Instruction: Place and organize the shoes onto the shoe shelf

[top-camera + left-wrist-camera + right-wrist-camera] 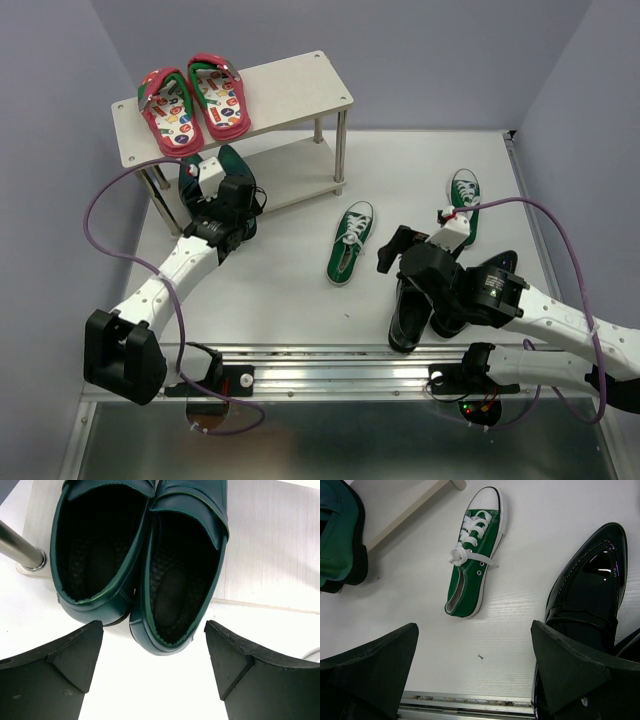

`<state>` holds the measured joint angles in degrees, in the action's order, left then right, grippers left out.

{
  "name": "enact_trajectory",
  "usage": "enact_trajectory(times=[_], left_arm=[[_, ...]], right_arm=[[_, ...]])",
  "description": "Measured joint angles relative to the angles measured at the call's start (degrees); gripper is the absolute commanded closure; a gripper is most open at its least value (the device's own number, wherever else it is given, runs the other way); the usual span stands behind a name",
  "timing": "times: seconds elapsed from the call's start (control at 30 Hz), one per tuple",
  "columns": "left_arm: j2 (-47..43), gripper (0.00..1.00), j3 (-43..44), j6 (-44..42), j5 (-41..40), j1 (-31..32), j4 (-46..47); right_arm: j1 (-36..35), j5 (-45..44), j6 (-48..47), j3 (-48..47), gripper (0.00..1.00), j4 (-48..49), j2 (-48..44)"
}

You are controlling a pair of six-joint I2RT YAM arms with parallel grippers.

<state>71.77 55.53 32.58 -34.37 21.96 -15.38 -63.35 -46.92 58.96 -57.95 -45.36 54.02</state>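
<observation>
The shoe shelf (290,90) stands at the back left. Two teal dress shoes (175,565) sit side by side on its lower board (270,545), heels toward me and overhanging its front edge. My left gripper (155,665) is open and empty just in front of the heels; in the top view it (222,185) hovers at the shelf's lower left. One green sneaker (350,240) lies mid-table, another (462,200) at the right. The black dress shoes (408,315) lie under my right arm. My right gripper (475,665) is open and empty, beside one black shoe (590,585).
Red flip-flops (195,100) lie on the left of the shelf's top board. A silver shelf leg (20,547) stands just left of the teal shoes. A metal rail (465,702) runs along the table's near edge. Purple cables loop beside both arms.
</observation>
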Motion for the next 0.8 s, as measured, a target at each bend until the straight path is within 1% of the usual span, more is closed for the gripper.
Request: enact_trajectory(times=[0.13,0.27,0.5,0.67,0.8], left_arm=[[-0.5,0.03,0.0,-0.2,0.9,1.0,-1.8],[-1.5,0.02,0.3,-0.2,1.6,3.6,-4.7],[-7.3,0.01,1.4,1.4,2.7,11.5,-12.0],[-11.3,0.02,4.3,2.8,3.5,14.8,-16.4],[-13.9,0.02,6.2,2.1,8.0,15.5,-17.9]], right_arm=[[0.0,0.1,0.0,0.6,0.00,0.4,0.0],[0.0,0.5,0.0,1.6,0.00,0.9,0.3],[0.0,1.8,0.0,2.7,0.00,3.2,3.5],[0.0,3.5,-0.1,4.6,0.00,7.3,6.0],[1.4,7.7,-0.3,5.7,0.00,12.8,10.5]])
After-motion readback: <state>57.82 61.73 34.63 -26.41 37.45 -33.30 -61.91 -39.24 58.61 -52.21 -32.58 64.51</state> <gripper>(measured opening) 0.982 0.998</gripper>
